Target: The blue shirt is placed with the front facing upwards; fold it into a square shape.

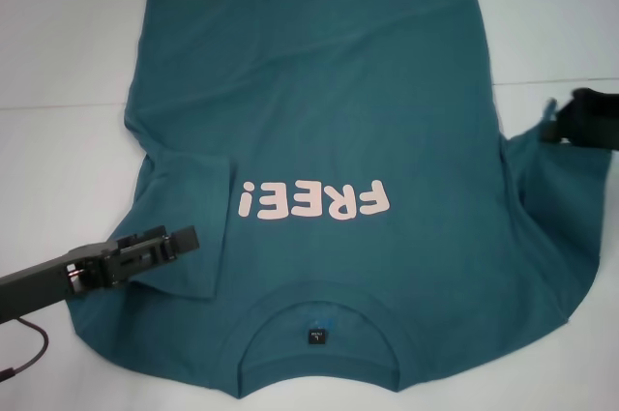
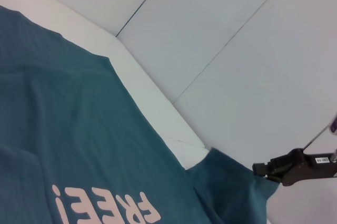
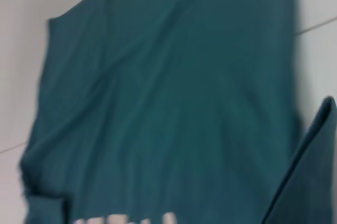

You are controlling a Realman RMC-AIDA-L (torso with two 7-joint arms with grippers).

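Shirt (image 1: 319, 131) spread front-up on white table (image 1: 58, 63), filling mid-frame; long axis bottom to top, collar (image 1: 319, 309) at bottom edge, hem at top, "FREE!" print (image 1: 314, 200) upside down. Left sleeve folded inward, lower left. Left gripper (image 1: 184, 240) lower left, over that sleeve fold; open or closed, cannot tell. Right gripper (image 1: 553, 126) at right edge, clamped on right sleeve (image 1: 542, 198), pulling it up.

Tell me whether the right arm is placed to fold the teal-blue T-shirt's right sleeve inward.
Probably yes: the right pincer sits at the edge of the teal-blue cotton T-shirt, at its right sleeve, with nothing lying between it and the shirt's middle.
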